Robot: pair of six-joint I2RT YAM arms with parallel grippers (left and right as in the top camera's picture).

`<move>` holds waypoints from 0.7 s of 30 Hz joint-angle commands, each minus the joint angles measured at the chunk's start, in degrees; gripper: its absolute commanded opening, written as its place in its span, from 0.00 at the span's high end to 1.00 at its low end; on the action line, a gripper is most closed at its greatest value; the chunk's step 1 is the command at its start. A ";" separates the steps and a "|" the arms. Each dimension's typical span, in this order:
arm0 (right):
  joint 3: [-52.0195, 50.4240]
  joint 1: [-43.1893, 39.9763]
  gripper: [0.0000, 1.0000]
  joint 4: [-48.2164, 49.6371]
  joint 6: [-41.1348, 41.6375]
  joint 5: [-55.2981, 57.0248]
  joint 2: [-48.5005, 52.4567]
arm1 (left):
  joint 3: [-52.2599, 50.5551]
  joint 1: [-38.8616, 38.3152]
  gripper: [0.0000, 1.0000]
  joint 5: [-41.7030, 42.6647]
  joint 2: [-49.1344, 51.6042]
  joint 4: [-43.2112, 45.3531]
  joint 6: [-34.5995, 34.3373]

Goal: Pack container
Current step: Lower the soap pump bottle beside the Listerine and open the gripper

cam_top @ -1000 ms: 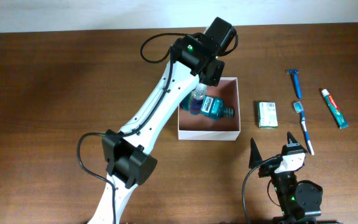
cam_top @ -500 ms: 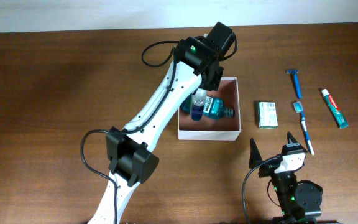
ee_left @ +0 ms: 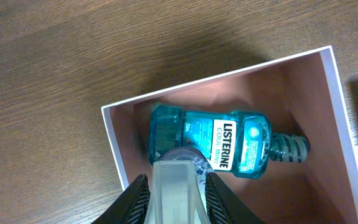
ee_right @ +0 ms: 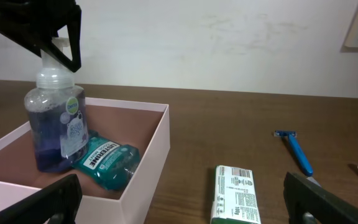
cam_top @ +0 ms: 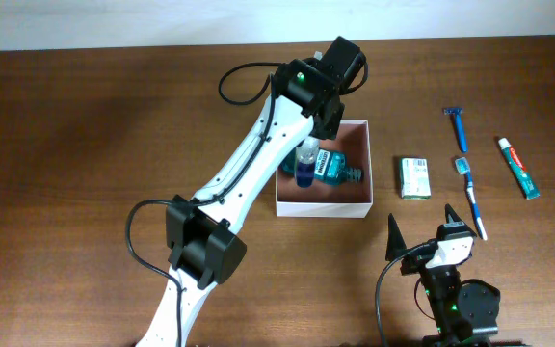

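At the near edge of the table the right gripper sits over its base with its two dark fingers spread wide, nothing between them and touching nothing. Just beyond it, to the right, a toothbrush lies on the wood. A little farther, a green-white packet lies flat between the toothbrush and the container, apart from both.

The container stands near the middle of the table, open side up, with white walls and a pinkish-brown inside. In it a teal mouthwash bottle lies on its side, label up (the print reads Listerine Cool Mint), with its dark cap toward the right wall. Beside it, in the left part of the box, a clear bottle of violet-blue liquid stands upright, overlapping the mouthwash bottle's flat end in the wrist view. Whether its base rests on the floor of the box cannot be told.

The left gripper reaches down from above the container's far left corner. Its fingers stand only narrowly apart, one on each side of the clear bottle's pale top, pinching it.

Farther right, well clear of the box, a blue razor and a toothpaste tube lie on the table.
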 commanded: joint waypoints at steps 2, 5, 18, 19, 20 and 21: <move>-0.52 0.48 0.01 0.00 -0.17 0.72 -0.63 | -0.90 0.46 0.69 -1.70 -0.28 -0.61 -0.59; -0.52 0.48 0.01 0.00 -0.17 0.72 -0.63 | -1.16 0.46 0.69 -1.44 -0.28 -0.83 -0.59; -0.52 0.48 0.01 0.00 -0.17 0.72 -0.63 | -1.25 0.39 0.69 1.84 -0.35 -0.90 5.44; -0.52 0.48 0.01 0.00 -0.17 0.72 -0.63 | -1.25 0.39 0.69 2.49 -0.35 -1.27 6.49; -0.52 0.48 0.01 0.00 -0.17 0.72 -0.63 | -1.25 0.42 0.70 2.91 -0.35 -1.46 7.41; -0.52 0.48 0.01 0.00 -0.17 0.72 -0.63 | -1.25 0.39 0.69 3.10 -0.35 -1.60 8.31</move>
